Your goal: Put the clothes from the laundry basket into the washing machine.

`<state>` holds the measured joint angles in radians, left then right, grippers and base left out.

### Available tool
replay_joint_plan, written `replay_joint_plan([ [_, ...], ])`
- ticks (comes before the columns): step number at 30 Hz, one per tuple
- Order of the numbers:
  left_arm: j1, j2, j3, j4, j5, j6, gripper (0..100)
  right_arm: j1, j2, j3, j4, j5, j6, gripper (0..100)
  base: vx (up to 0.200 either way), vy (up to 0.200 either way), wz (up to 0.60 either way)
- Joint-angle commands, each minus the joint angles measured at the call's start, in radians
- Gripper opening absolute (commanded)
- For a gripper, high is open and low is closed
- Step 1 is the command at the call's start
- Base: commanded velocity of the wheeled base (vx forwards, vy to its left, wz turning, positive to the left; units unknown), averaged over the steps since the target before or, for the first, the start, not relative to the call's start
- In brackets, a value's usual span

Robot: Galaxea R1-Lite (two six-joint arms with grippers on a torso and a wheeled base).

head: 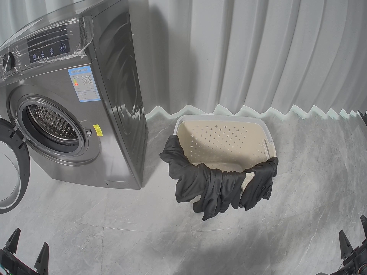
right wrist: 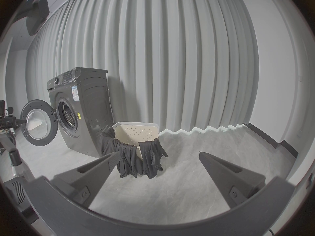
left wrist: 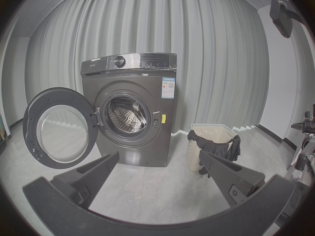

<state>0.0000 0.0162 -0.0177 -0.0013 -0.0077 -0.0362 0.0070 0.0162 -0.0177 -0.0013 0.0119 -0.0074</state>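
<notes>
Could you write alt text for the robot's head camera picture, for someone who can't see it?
A dark garment hangs over the near rim of a cream laundry basket on a grey floor. To its left, a grey washing machine stands with its round door open.

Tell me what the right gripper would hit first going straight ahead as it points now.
Most likely the dark clothes draped over the near rim of the laundry basket, though depth is unclear.
</notes>
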Motion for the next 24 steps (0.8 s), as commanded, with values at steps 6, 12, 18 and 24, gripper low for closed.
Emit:
replay_joint_plan([
  [6, 0.0, -0.016, 0.016, 0.001, 0.0, -0.001, 100, 0.001, -0.016, 0.018, 0.0, 0.0, 0.0, 100, 0.067, 0.0, 0.0],
  [12, 0.0, -0.016, 0.016, 0.0, 0.0, -0.001, 100, 0.001, -0.016, 0.018, 0.0, 0.0, 0.0, 100, 0.0, -0.033, 0.0],
  [18, 0.0, -0.016, 0.016, 0.0, 0.0, -0.002, 100, 0.001, -0.016, 0.018, 0.0, 0.0, 0.0, 100, 0.0, -0.2, 0.0],
  [24, 0.0, -0.016, 0.016, 0.0, 0.0, -0.001, 100, 0.001, -0.016, 0.018, 0.0, 0.0, 0.0, 100, 0.0, -0.2, 0.0],
])
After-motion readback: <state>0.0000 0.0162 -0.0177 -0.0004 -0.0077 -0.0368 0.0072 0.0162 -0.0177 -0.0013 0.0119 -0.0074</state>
